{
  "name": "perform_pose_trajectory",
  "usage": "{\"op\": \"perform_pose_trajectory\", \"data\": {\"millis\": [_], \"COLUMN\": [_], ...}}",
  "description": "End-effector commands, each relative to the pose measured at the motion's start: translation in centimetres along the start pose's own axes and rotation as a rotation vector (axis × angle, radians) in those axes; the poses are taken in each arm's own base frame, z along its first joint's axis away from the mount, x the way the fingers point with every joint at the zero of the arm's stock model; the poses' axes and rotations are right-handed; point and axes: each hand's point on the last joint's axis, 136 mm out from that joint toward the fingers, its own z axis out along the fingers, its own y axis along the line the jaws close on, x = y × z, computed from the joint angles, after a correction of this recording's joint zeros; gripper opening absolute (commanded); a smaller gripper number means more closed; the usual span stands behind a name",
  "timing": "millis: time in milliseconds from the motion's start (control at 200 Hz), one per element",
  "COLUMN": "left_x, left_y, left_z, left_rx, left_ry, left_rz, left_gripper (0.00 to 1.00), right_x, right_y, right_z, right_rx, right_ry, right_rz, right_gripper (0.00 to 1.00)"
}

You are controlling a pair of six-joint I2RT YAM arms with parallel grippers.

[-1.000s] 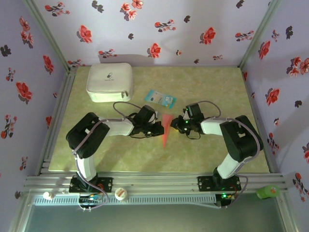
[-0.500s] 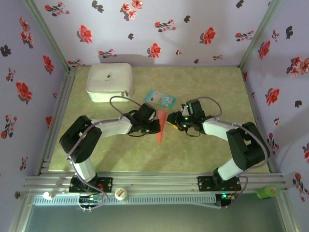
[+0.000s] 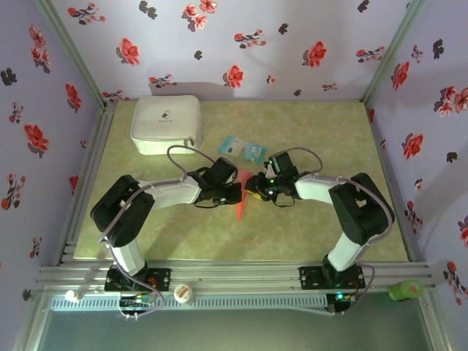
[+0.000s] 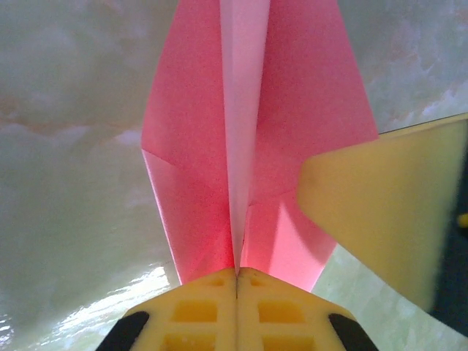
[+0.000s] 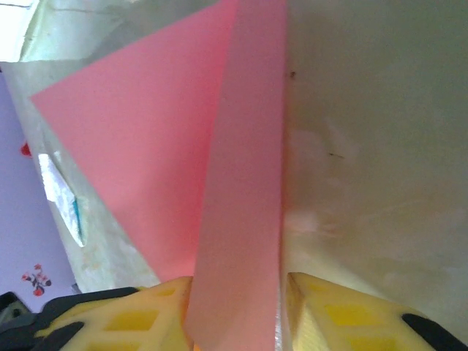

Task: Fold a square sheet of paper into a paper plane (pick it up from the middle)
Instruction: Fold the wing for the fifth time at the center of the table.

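Right gripper has moved in, parted astride the paper plane; left gripper pinches its centre fold

Black-and-white arms, grey cables, yellow tool fingers

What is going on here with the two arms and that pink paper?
The two arms meet over the middle of the table, working on a pink paper plane. The left gripper is shut on its centre crease. The right gripper has its jaws apart with one flap between them. A white case and a blue packet lie behind, untouched.
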Motion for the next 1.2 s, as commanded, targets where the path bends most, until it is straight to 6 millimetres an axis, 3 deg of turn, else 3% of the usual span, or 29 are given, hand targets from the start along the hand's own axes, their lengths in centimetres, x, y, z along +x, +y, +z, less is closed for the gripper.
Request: {"op": "perform_pose_trajectory", "data": {"millis": [0, 120, 265, 390, 690, 1195], "left_x": [-0.5, -0.5, -0.6, -1.0, -1.7, -1.2], "left_y": [-0.8, -0.8, -1.0, -1.3, -1.3, -0.2], "left_z": [-0.8, -0.7, -0.9, -1.2, -2.2, -1.2], "left_rx": [0.000, -0.002, 0.002, 0.012, 0.006, -0.033], "left_ry": [-0.021, -0.019, -0.023, -0.038, -0.096, -0.072], "left_rz": [0.036, 0.033, 0.032, 0.035, 0.047, 0.024], "left_gripper": [0.00, 0.02, 0.14, 0.21, 0.30, 0.39], "right_x": [-0.1, -0.1, -0.3, -0.5, -0.6, -0.5], "right_y": [-0.6, -0.5, -0.2, 0.2, 0.4, -0.1], "right_z": [0.0, -0.1, -0.1, -0.1, -0.1, 0.2], "right_rx": [0.044, 0.043, 0.033, 0.022, 0.021, 0.033], "right_ry": [-0.010, -0.010, -0.013, -0.018, -0.016, -0.012], "right_rz": [-0.009, -0.010, -0.014, -0.018, -0.020, -0.012], "right_gripper": [0.34, 0.28, 0.16, 0.13, 0.11, 0.11]}}
